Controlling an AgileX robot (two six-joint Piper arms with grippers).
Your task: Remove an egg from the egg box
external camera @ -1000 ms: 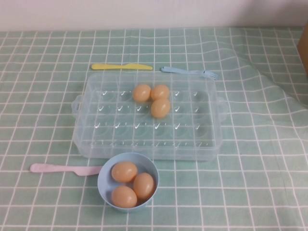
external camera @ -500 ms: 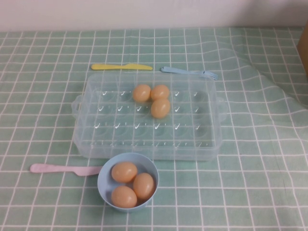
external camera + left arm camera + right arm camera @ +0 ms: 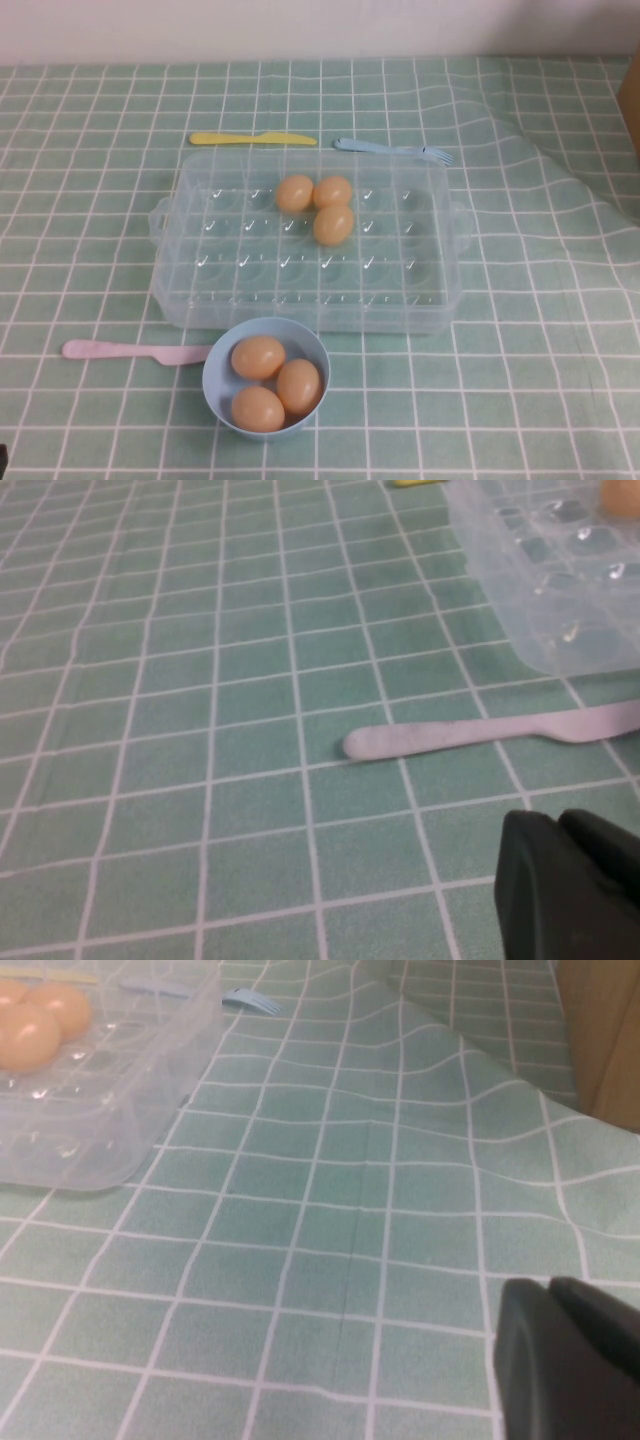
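Eggs [image 3: 333, 224] sit mid egg box [image 3: 200, 290], left gripper [image 3: 570, 885] nearer, jaws pressed together; right gripper [image 3: 565, 1355] well above tabletop, jaws unclear

egg box [image 3: 240, 270]: clear dimpled plastic tray, side handles, flat on counter | eggs [image 3: 333, 224]: three tan-orange, clustered touching in far-middle dimples, other dimples bare

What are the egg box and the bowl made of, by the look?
Egg box: clear glossy plastic; the tablecloth grid shows through and its dimples glint. Bowl: light-blue, opaque, matte, probably plastic, though ceramic can't be ruled out. Both claws stay off the box: left claw shut; right claw over bare cloth.
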